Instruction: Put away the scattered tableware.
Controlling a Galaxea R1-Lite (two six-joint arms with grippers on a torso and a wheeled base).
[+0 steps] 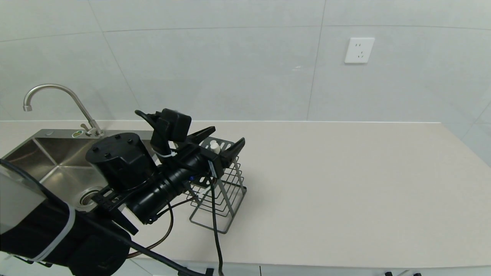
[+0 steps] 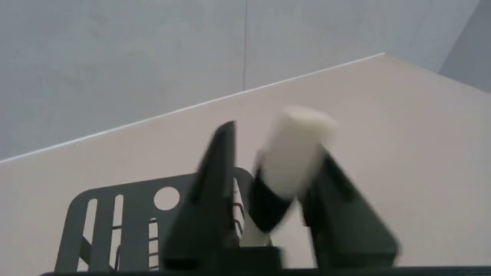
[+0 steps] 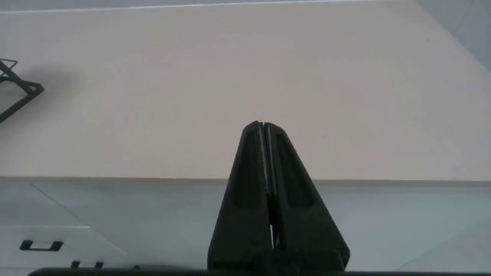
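The left pincer (image 1: 228, 135) is held open above a dark wire rack (image 1: 222, 199), its two black, wedge-shaped fingers spread well apart. Between them a utensil (image 1: 215, 147) is seen, with a smooth, rounded white handle end on a darker stem. In the left wrist view the same utensil (image 2: 299, 149) stands tilted between the fingers of the left pincer (image 2: 276, 153). Whether it is touched by either finger cannot be told. The rack is built of thin metal rods, with a flat plate at its upper edge pierced by slots and a round hole (image 2: 115, 222). It lies directly under the pincer.

The right pincer (image 3: 265, 126) is closed, its two matte black fingers pressed flat together with nothing between them. It is held over the front edge of the surface, and a corner of the rack (image 3: 15, 84) is seen well off to one side.

The surface (image 1: 345, 184) is pale beige and matte. Just beside the left arm, on the side away from the rack, a brushed steel sink (image 1: 50, 161) is set into it, with a curved metal faucet (image 1: 57, 90). A small oval label (image 1: 78, 133) is stuck on the sink rim, and its print is too small to be read. Beyond the pincer, a white socket (image 1: 359, 50) is mounted on the grey tiled wall (image 1: 215, 65).
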